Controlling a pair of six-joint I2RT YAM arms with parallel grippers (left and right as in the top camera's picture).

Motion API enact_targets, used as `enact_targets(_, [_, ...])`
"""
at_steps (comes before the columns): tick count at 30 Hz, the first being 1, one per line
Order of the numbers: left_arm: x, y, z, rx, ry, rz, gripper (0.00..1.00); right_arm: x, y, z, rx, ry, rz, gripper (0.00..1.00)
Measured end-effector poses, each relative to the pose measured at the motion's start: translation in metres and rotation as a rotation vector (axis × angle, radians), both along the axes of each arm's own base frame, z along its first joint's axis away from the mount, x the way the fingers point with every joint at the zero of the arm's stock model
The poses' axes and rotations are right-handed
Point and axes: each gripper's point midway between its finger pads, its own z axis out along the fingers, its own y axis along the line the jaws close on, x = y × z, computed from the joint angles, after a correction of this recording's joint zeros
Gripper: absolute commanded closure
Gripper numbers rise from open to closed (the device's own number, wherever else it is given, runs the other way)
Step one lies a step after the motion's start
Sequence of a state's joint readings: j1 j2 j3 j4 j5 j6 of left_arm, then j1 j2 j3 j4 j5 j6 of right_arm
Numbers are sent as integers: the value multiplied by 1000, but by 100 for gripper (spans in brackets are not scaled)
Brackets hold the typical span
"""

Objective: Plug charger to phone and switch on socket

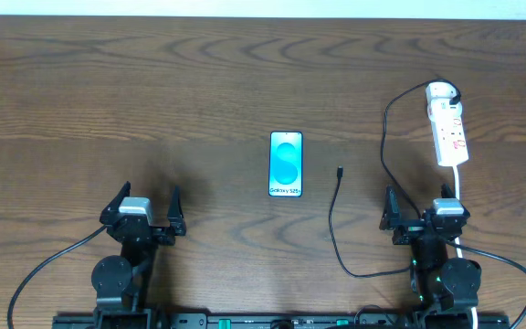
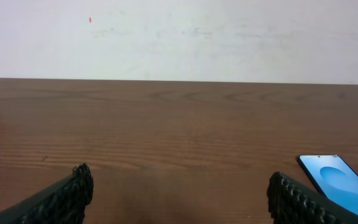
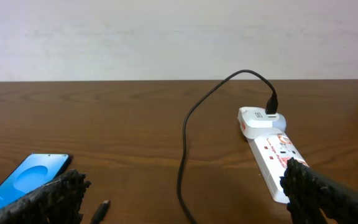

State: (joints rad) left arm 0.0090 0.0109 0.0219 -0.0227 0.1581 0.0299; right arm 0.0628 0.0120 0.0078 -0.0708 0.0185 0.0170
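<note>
The phone (image 1: 286, 164) lies flat at the table's middle, blue screen up; it also shows in the left wrist view (image 2: 342, 184) and the right wrist view (image 3: 23, 179). The charger cable (image 1: 332, 224) runs from the socket (image 1: 447, 123), loops down, and ends in its connector tip (image 1: 339, 171) just right of the phone, apart from it. The tip (image 3: 101, 210), cable (image 3: 183, 155) and socket (image 3: 267, 147) show in the right wrist view. My left gripper (image 1: 144, 206) (image 2: 180, 190) is open and empty at the front left. My right gripper (image 1: 423, 206) (image 3: 184, 194) is open and empty below the socket.
The socket's thick white cord (image 1: 461, 196) runs down beside my right arm. A white adapter (image 3: 257, 117) sits plugged into the socket's far end. A pale wall (image 2: 179, 37) stands behind the table's far edge.
</note>
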Motion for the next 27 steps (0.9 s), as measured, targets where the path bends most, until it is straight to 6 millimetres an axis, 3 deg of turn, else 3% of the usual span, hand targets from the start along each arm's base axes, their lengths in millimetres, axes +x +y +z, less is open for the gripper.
enact_targets(27, [0, -1, 4, 0, -19, -5, 9, 0, 0, 0, 0, 0, 0, 1])
